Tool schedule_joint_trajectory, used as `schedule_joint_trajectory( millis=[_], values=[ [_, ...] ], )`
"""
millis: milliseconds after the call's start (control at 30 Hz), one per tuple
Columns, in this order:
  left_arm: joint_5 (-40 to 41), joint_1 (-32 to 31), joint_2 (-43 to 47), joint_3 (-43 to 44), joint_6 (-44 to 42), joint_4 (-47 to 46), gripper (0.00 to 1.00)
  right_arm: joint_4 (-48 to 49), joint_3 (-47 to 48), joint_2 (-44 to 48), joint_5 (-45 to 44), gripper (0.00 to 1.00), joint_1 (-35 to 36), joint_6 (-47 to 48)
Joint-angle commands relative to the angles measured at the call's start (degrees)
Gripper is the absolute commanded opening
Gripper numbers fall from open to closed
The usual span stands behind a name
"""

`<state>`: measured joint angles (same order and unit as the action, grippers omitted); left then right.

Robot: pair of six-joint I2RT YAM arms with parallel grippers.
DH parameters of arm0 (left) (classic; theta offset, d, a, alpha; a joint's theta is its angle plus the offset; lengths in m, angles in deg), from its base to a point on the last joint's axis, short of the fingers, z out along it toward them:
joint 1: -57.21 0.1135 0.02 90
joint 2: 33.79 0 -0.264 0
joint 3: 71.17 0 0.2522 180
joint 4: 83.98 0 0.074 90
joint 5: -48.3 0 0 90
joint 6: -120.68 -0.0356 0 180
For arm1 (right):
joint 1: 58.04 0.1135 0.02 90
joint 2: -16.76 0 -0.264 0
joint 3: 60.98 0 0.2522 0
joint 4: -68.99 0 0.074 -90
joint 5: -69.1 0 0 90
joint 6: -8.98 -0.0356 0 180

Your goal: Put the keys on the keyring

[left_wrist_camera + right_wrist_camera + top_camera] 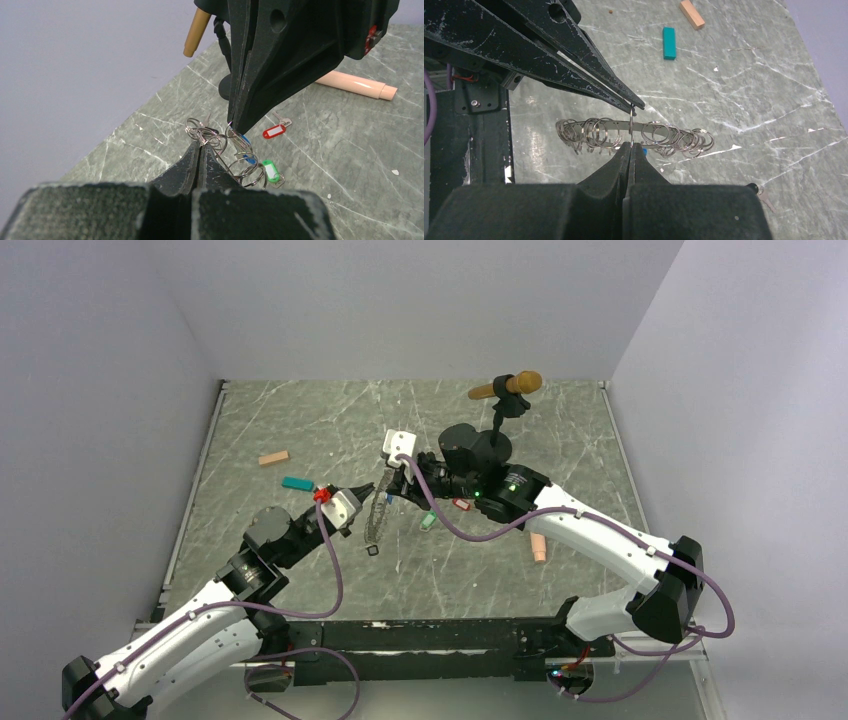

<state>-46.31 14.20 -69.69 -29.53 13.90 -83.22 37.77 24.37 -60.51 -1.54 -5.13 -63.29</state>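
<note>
**Risking a Dropped Keyring at a Shared Pinch**

Working above the desk (480,580), with the teal block (297,483) and the peach cylinder (538,547) lying well apart from the action. Pressing the left hand (200,145) together on a thin ring partway along the keyring (634,135). Clamping the right hand (631,146) from the opposite side on what looks like that very same ring, tip facing tip. Letting the rest of the keyring dangle toward the desk; not being able to tell whether touching it at the low end.

Probably courting a tug-of-war here. Any sideways drift from either arm is likely twisting the ring out of one pinch, dropping the loop and spoiling the alignment. Also inviting a tangle, with so many rings bunching just beside both tips and threatening to snag on a withdrawing finger.

Leaving the red key (274,131) and the green key (271,171) flat on the desk below, the green one nearer the hanging rings and liable to being swept aside by a swinging keyring. Carrying the blue key (243,141) right beside the right tip. Not managing to tell whether already threaded or merely resting against the rings, so perhaps shaking it loose through a careless release.
</note>
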Motion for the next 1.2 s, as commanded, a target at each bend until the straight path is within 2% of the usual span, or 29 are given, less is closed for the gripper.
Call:
schedule_joint_trajectory(
  millis=[0, 1167],
  values=[
    [1.07, -0.31, 0.23, 1.5, 0.75, -3.7, 0.0, 2.25, 0.36, 0.56, -0.79, 0.0, 0.14, -1.3],
    [0.82, -0.32, 0.39, 1.48, 0.83, -3.62, 0.0, 3.19, 0.3, 0.24, -0.35, 0.0, 0.18, -2.25]
  ],
)
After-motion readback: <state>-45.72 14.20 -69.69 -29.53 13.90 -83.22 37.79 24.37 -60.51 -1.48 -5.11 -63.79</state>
